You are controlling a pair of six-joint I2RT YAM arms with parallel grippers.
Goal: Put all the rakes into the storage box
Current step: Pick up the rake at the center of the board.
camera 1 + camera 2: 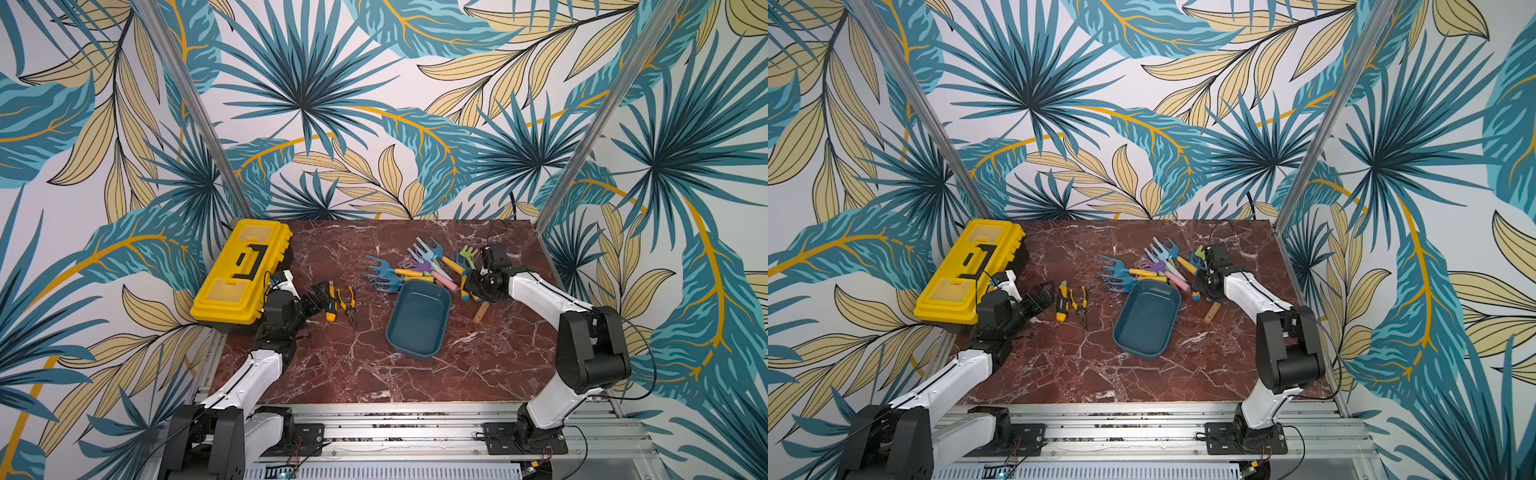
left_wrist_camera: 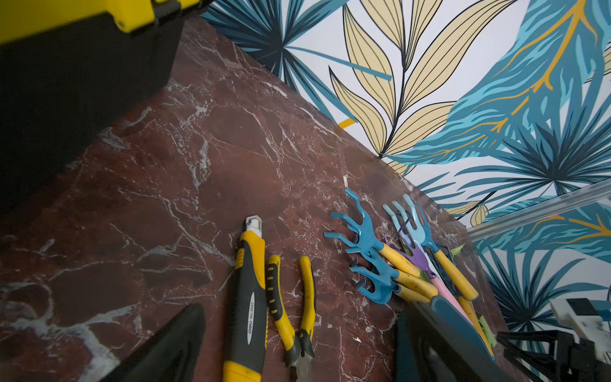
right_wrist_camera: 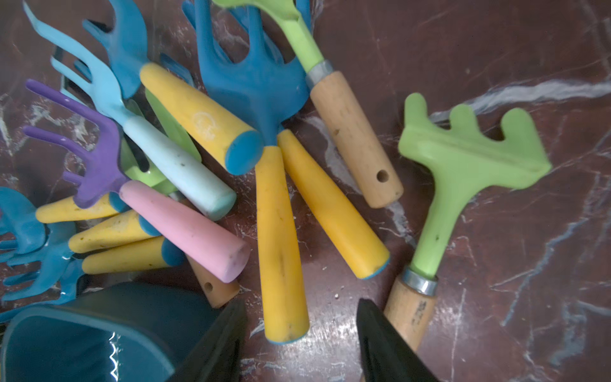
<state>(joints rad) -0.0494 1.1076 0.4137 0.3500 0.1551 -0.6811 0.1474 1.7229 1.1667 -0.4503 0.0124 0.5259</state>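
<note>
Overhead, a red marble tabletop carries a yellow toolbox just beside the left hand, which hangs wide open, gripping nothing. The storage box, a dark teal tub, sits upright between the two hands, close beside the right hand. That hand hangs low over a pile of rakes. Its fingers stand apart on either side of the end of a yellow-handled blue rake, not touching it. A green rake with a wooden handle lies just outside one finger. A utility knife and pliers lie side by side just ahead of the left hand.
</note>
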